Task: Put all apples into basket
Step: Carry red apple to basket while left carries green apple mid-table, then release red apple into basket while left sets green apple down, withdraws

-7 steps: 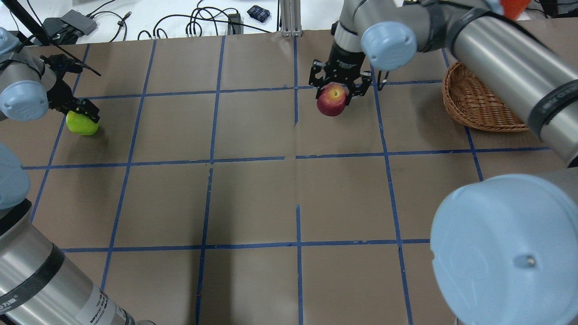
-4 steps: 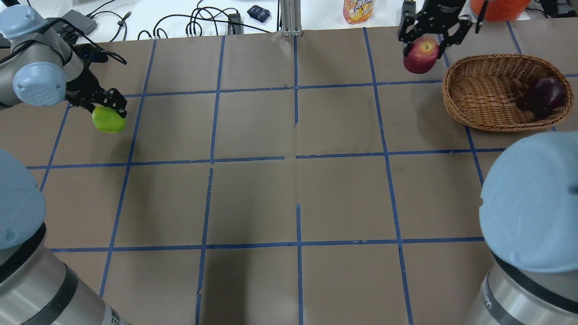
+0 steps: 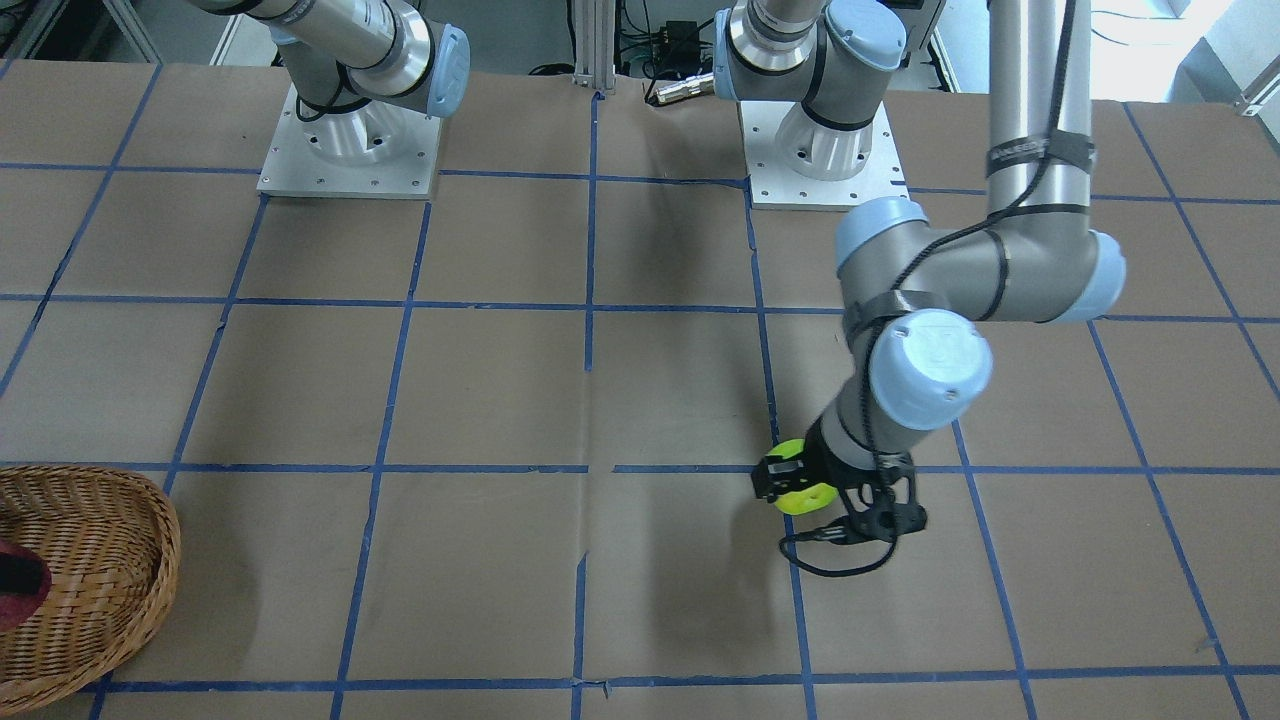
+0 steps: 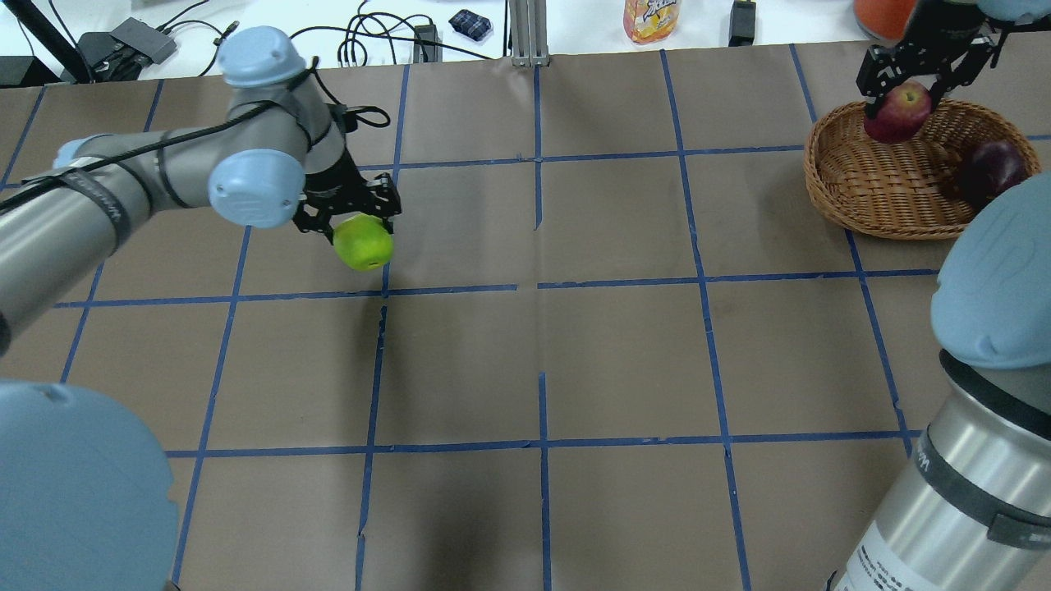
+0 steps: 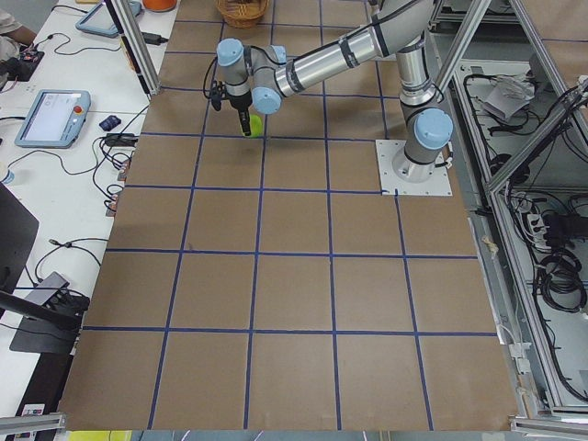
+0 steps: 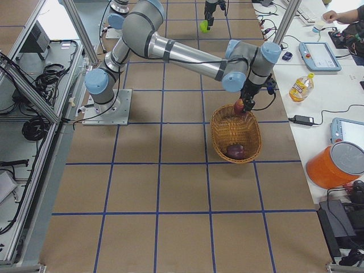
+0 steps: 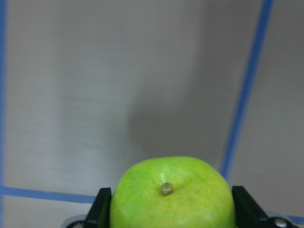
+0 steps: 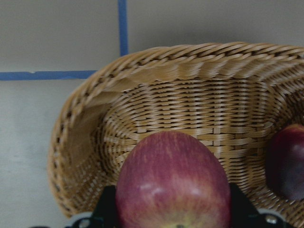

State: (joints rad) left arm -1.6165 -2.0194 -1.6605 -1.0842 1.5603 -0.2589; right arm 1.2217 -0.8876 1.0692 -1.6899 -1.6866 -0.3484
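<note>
The right gripper [image 4: 905, 100] holds the red apple [image 4: 899, 116] above the wicker basket [image 4: 862, 185], where the dark apple [image 4: 993, 167] lies; well away, the left gripper [image 4: 355, 225] clamps the green apple [image 4: 364, 245].

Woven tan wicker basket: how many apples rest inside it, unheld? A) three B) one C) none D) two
B: only the dark purple-red apple lies in the woven tan wicker basket; the right gripper holds the red apple above it.

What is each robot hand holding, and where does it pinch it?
The left gripper clamps the bright yellow-green apple by its sides. The right gripper clamps the red apple by its sides, above the woven wicker basket.
</note>
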